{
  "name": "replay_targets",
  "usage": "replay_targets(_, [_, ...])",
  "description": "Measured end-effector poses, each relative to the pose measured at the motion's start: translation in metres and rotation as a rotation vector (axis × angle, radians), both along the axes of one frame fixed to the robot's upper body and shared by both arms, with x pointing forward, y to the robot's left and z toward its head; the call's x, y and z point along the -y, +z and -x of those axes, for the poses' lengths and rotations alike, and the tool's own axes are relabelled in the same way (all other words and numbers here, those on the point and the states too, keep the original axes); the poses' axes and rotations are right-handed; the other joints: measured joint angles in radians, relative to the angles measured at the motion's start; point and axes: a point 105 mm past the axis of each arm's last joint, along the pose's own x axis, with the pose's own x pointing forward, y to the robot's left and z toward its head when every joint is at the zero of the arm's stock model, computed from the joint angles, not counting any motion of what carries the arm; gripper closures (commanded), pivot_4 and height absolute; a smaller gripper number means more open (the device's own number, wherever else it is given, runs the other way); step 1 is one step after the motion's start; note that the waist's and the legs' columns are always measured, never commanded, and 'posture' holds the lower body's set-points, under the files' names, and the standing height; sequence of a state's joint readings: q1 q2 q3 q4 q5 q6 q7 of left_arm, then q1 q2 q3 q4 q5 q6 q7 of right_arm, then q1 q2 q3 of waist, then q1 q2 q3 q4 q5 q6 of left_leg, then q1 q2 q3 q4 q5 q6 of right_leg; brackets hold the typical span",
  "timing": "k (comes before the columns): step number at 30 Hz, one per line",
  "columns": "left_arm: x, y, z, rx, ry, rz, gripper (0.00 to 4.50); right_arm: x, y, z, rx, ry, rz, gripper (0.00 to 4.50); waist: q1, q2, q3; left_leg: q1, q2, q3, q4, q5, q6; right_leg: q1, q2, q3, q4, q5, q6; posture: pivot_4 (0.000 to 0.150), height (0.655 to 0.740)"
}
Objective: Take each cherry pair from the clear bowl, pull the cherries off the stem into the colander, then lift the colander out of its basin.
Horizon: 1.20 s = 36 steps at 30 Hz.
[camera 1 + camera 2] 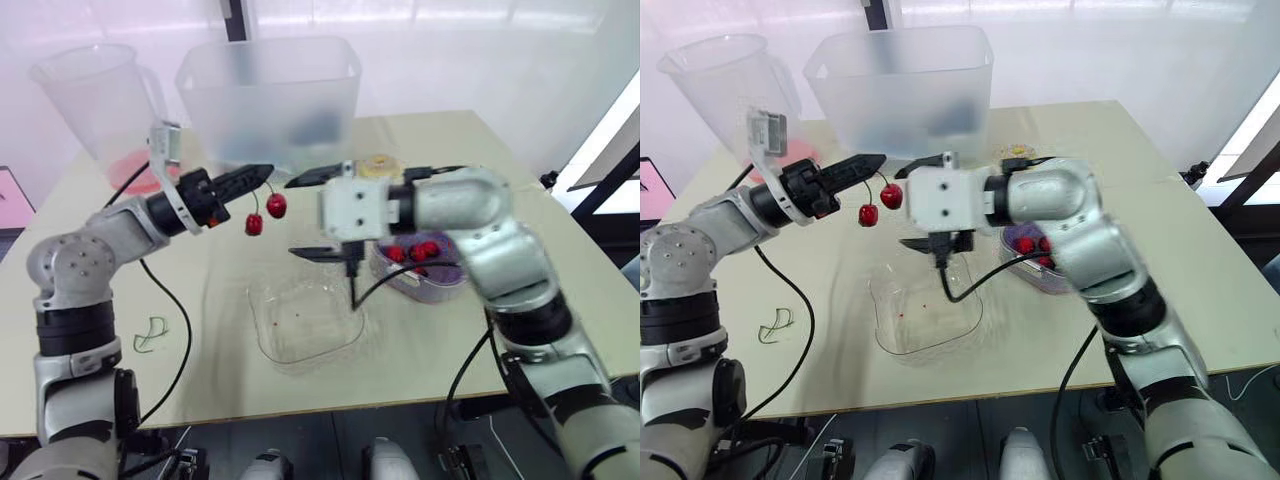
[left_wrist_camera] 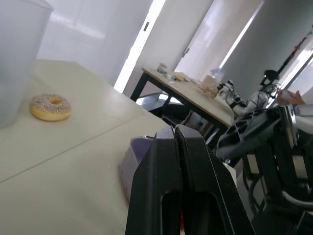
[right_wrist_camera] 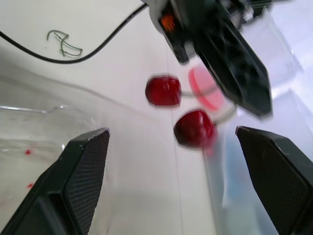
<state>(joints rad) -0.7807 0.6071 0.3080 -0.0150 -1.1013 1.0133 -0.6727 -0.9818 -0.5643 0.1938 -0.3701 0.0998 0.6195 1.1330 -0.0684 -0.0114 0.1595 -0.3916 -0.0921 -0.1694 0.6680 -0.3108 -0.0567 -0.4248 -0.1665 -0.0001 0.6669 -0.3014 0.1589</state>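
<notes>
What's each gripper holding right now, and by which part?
The left gripper is shut on the cherry pair, pinching it by the stem, fruit hanging below. The right gripper is open, holding nothing.

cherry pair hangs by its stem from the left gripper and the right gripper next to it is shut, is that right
Not quite. The cherry pair does hang by its stem from the left gripper, but the right gripper next to it is open. The right wrist view shows its fingers spread wide.
</notes>
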Motion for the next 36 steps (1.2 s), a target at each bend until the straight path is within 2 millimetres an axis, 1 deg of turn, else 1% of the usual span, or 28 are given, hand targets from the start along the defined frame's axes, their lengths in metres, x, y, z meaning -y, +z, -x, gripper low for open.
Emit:
replay_targets(1, [-0.001, 0.001, 0.003, 0.009, -0.017, -0.011, 4.5, 0.007, 0.012, -0.001, -0.116, -0.015, -0.108, 0.06, -0.002, 0.0, 0.0, 0.0, 0.0, 0.0, 0.0, 0.0, 0.0, 0.0, 0.0, 0.0, 0.0, 0.0, 0.0, 0.15, 0.74])
replay_targets(3, [0.003, 0.002, 0.008, 0.02, -0.076, -0.024, 4.5, 0.014, 0.038, 0.0, -0.222, 0.0, -0.299, 0.06, -0.003, 0.0, 0.0, 0.001, 0.001, 0.0, 0.0, 0.0, 0.0, 0.0, 0.0, 0.0, 0.0, 0.0, 0.0, 0.15, 0.74])
replay_targets(4, [0.005, 0.001, 0.011, 0.023, -0.103, -0.031, 4.5, 0.017, 0.044, 0.001, -0.25, 0.007, -0.344, 0.06, -0.002, 0.0, 0.0, 0.001, 0.001, 0.0, -0.001, 0.0, 0.0, 0.0, 0.0, 0.0, 0.0, 0.0, 0.0, 0.15, 0.74])
replay_targets(6, [0.007, 0.0, 0.018, 0.028, -0.17, -0.056, 4.5, 0.022, 0.047, 0.004, -0.43, 0.059, -0.415, 0.06, -0.001, 0.0, 0.0, 0.0, 0.001, 0.0, -0.001, 0.0, 0.0, 0.0, 0.0, 0.0, 0.0, 0.0, 0.0, 0.15, 0.74])
replay_targets(7, [0.008, 0.001, 0.022, 0.034, -0.202, -0.061, 4.5, 0.024, 0.047, 0.007, -0.541, 0.115, -0.45, 0.06, -0.001, 0.0, 0.0, 0.0, 0.001, 0.0, -0.001, 0.0, 0.0, 0.001, -0.001, 0.0, 0.0, 0.0, 0.0, 0.15, 0.74])
replay_targets(9, [0.011, 0.003, 0.026, 0.05, -0.241, -0.067, 4.5, 0.024, 0.043, 0.01, -0.668, 0.176, -0.473, 0.06, 0.0, 0.0, 0.0, 0.0, 0.002, -0.001, 0.0, 0.0, 0.0, 0.001, -0.001, 0.0, 0.0, 0.0, 0.0, 0.15, 0.74])
replay_targets(11, [0.016, 0.007, 0.029, 0.068, -0.286, -0.082, 4.5, 0.019, 0.031, 0.008, -0.704, 0.149, -0.439, 0.06, 0.0, 0.0, 0.0, 0.0, 0.001, -0.001, 0.0, 0.0, 0.0, 0.001, -0.001, 0.0, 0.0, 0.0, 0.0, 0.15, 0.74])
replay_targets(14, [0.022, 0.009, 0.032, 0.076, -0.318, -0.087, 4.5, 0.01, -0.002, 0.001, -0.754, 0.089, -0.369, 0.06, -0.001, 0.0, 0.0, 0.0, 0.001, 0.0, 0.0, 0.0, 0.0, 0.0, -0.001, 0.0, 0.0, 0.0, 0.0, 0.15, 0.74])
replay_targets(15, [0.025, 0.009, 0.032, 0.076, -0.332, -0.086, 4.5, 0.008, -0.01, -0.001, -0.778, 0.076, -0.359, 0.06, -0.001, 0.0, 0.0, 0.0, 0.001, 0.0, 0.0, 0.0, 0.0, 0.0, -0.001, 0.0, 0.0, 0.0, 0.0, 0.15, 0.74])
replay_targets(17, [0.03, 0.007, 0.033, 0.07, -0.359, -0.094, 4.5, 0.001, -0.014, -0.004, -0.783, 0.074, -0.348, 0.06, -0.003, 0.0, 0.0, 0.0, 0.001, 0.0, 0.0, 0.0, 0.0, 0.0, -0.001, 0.0, 0.001, 0.0, 0.0, 0.15, 0.74])
replay_targets(20, [0.032, 0.006, 0.034, 0.069, -0.378, -0.097, 4.5, -0.011, -0.016, -0.003, -0.777, 0.093, -0.329, 0.06, -0.004, 0.0, 0.0, 0.0, 0.001, 0.0, 0.0, 0.0, 0.0, 0.0, -0.001, 0.0, 0.001, 0.0, 0.0, 0.15, 0.74])
replay_targets(23, [0.033, 0.005, 0.034, 0.07, -0.377, -0.1, 4.5, -0.016, -0.016, -0.002, -0.788, 0.106, -0.331, 0.06, -0.001, 0.0, 0.0, 0.0, 0.001, 0.0, 0.0, 0.0, 0.0, 0.0, -0.001, 0.0, 0.001, 0.0, 0.0, 0.15, 0.74])
replay_targets(24, [0.032, 0.005, 0.034, 0.07, -0.375, -0.101, 4.5, -0.017, -0.016, 0.0, -0.8, 0.116, -0.332, 0.6, 0.0, 0.0, 0.0, 0.0, 0.001, -0.001, 0.0, 0.0, 0.0, 0.0, -0.001, 0.0, 0.001, 0.0, 0.0, 0.15, 0.74])
replay_targets(25, [0.032, 0.005, 0.034, 0.069, -0.373, -0.102, 4.5, -0.018, -0.016, 0.001, -0.812, 0.125, -0.331, 0.83, 0.0, 0.0, 0.0, 0.0, 0.001, -0.001, 0.0, 0.0, 0.0, 0.0, -0.001, 0.0, 0.001, 0.0, 0.0, 0.15, 0.74])
replay_targets(28, [0.032, 0.005, 0.033, 0.069, -0.368, -0.106, 4.5, -0.019, -0.017, 0.003, -0.833, 0.133, -0.329, 2.2, -0.001, 0.0, 0.0, 0.0, 0.001, -0.001, 0.0, 0.0, 0.0, 0.0, -0.001, 0.0, 0.001, 0.0, 0.0, 0.15, 0.74])
replay_targets(36, [0.034, 0.008, 0.032, 0.09, -0.364, -0.115, 4.5, -0.017, -0.016, 0.004, -0.84, 0.129, -0.335, 2.2, -0.001, 0.0, 0.0, 0.0, 0.001, -0.001, 0.0, 0.0, 0.0, 0.0, -0.001, 0.0, 0.001, 0.0, 0.0, 0.15, 0.74])
